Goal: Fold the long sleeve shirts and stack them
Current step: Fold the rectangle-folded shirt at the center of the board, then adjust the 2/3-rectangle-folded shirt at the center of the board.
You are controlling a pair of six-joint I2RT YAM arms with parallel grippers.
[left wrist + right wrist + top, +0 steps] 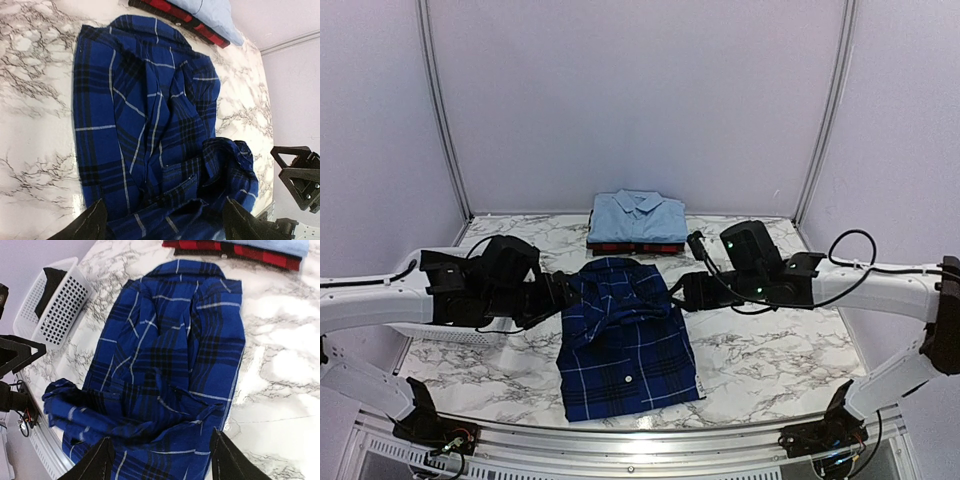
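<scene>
Centre of worktop (770, 360): navy plaid shirt (625, 345) lies flat, partly rumpled | my left pincer (165, 225) spread at its left edge | my right pincer (160, 462) spread at its right (bunched cloth under both) | behind, light blue shirt (636, 214) stacked on red plaid shirt (635, 246).

The navy plaid shirt (625, 345) is showing soft, matt cloth; the bench (770, 360) is gleaming smooth, glossy, marble-patterned; the slotted basket (55, 305) is looking plastic.
</scene>
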